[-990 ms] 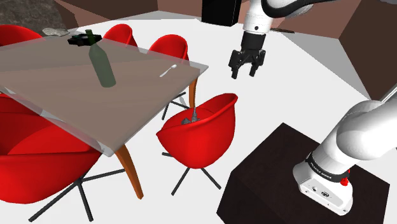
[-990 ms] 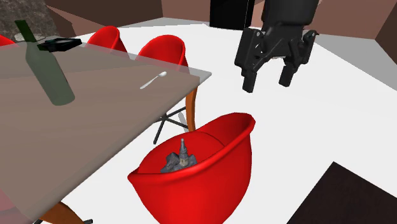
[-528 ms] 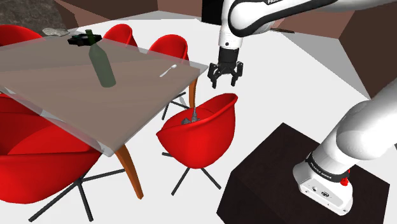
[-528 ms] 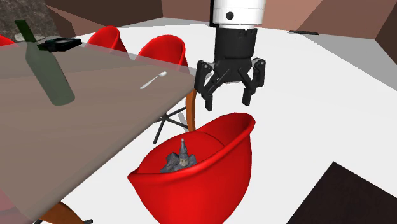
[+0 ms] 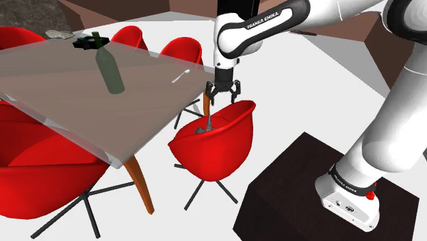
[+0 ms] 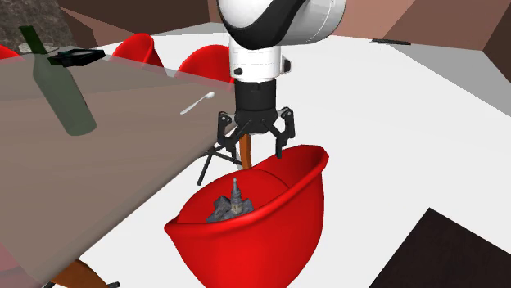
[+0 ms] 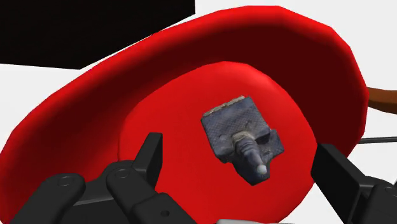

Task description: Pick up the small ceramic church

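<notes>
Hanging over a red chair (image 5: 220, 147) (image 6: 274, 241) (image 7: 191, 70) is the black gripper (image 5: 222, 94) (image 6: 252, 149) (image 7: 242, 172), pointing down at the seat. Its two fingers stand wide apart and hold nothing. The small church (image 5: 205, 127) (image 6: 230, 204) (image 7: 242, 137) sits down in the chair, near the middle of the seat, and it stands upright. It is grey and looks rough and bumpy, with a boxy body and a thin pointy tower with a pale tip. In the wrist view the church shows between the two fingers, but well below them, and they do not touch it. The chair is shaped like a smooth, shiny, round bowl with a high curved back and thin dark legs. It stands at the corner of a table (image 5: 68, 103) (image 6: 123, 172) with a flat see-through top and a brown wooden leg. On the table top a dark green bottle (image 5: 109, 68) (image 6: 61, 86) stands upright near the middle, a little white spoon (image 5: 180, 75) (image 6: 196, 104) lies near the corner by the chair, and a flat black thing (image 5: 87, 42) (image 6: 75, 56) lies at the far edge. The white arm goes up from a dark box stand (image 5: 301, 192).
</notes>
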`<state>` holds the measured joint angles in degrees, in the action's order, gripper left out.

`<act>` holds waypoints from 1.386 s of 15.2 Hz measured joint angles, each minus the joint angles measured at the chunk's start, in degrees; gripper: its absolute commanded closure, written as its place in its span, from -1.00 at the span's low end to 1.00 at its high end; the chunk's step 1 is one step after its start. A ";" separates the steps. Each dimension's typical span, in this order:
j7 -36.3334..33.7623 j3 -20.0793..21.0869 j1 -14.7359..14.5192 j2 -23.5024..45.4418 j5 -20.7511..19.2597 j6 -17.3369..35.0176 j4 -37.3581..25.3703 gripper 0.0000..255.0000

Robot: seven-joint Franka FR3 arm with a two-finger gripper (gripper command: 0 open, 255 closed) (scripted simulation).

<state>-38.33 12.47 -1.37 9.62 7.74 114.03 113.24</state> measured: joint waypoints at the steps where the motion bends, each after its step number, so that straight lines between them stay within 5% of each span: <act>1: -1.36 0.07 -0.39 2.36 -0.24 0.48 -1.45 -1.00; 7: -7.24 -0.98 -1.94 16.84 -1.49 0.50 -13.04 -1.00; 16: -7.75 -1.45 -2.47 22.18 -1.85 4.20 -14.10 -1.00; 17: -7.77 -1.45 -2.49 22.27 -1.86 4.30 -14.11 1.00; 21: -7.78 -1.45 -2.51 22.32 -1.87 4.39 -14.11 1.00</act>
<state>-46.11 11.02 -3.88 31.95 5.88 118.42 99.13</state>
